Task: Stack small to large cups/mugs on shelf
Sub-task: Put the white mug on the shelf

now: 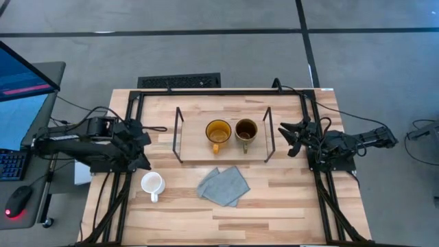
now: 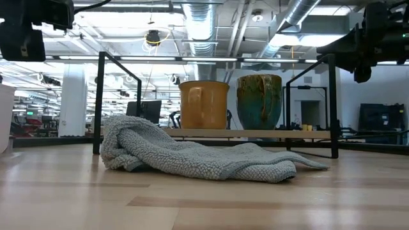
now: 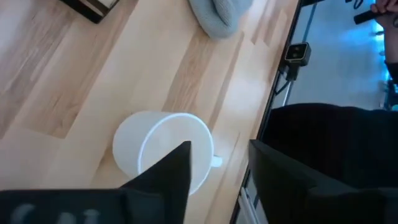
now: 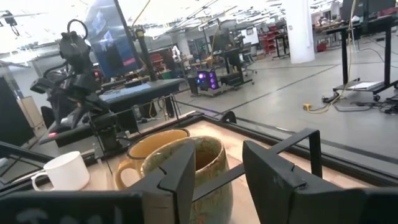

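Observation:
The shelf (image 1: pixel 199 156) stands mid-table. On its board stand the yellow-amber mug (image 1: pixel 218 130) and, to its right, the olive-brown mug (image 1: pixel 246 129), both upright with handles toward the near edge. The small white mug (image 1: pixel 151 183) stands upright on the table, left of the grey-blue cloth (image 1: pixel 224 185). My left gripper (image 1: pixel 143 148) is open, up off the table just beyond the white mug (image 3: pixel 163 148), touching nothing. My right gripper (image 1: pixel 292 137) is open and empty beside the shelf's right end, pointing at the olive-brown mug (image 4: pixel 198 167).
The cloth lies crumpled in front of the shelf (image 2: pixel 192 156). The shelf's black wire ends (image 1: pixel 178 134) (image 1: pixel 269 134) rise on both sides of the board, whose left part is bare. A black frame (image 1: pixel 312 130) runs along the table's sides. A monitor (image 1: pixel 20 82) stands off the left edge.

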`<state>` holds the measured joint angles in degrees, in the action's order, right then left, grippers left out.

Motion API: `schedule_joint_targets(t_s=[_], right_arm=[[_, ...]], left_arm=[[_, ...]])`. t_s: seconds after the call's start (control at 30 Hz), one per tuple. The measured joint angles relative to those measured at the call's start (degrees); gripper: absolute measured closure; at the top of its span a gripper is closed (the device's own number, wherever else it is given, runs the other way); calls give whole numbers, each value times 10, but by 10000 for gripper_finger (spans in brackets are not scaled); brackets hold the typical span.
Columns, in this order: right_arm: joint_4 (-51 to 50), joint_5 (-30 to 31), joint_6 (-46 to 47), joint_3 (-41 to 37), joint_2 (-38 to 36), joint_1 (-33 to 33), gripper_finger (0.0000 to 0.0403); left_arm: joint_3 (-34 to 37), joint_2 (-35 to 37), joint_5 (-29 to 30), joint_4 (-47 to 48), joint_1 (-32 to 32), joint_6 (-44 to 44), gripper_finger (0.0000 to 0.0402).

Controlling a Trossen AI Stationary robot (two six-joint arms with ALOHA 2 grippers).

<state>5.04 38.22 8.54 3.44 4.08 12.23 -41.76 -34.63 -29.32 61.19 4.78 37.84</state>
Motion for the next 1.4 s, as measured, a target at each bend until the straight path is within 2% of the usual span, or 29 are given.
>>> schedule_joint_targets(t_s=[0.1,0.2,0.3,0.37,0.63,0.8,1.2,1.4], right_arm=[[0,0,0,0,0,0,249],[0,0,0,0,0,0,249],[-5,0,0,0,0,0,249],[-6,0,0,0,0,0,249],[-7,-1,0,0,0,0,249],[-7,-2,0,0,0,0,249],[-7,-2,1,0,0,0,249],[-1,-2,1,0,0,0,249]], left_arm=[[0,0,3,0,0,1,215],[0,0,31,0,0,-21,187],[0,-2,-3,0,-8,-87,170],[0,-10,-20,-2,-26,-99,165],[0,-64,70,-2,-125,-67,161],[0,-90,91,-2,-169,-39,161],[0,-116,119,15,-200,12,161],[0,-116,159,15,-200,10,161]])
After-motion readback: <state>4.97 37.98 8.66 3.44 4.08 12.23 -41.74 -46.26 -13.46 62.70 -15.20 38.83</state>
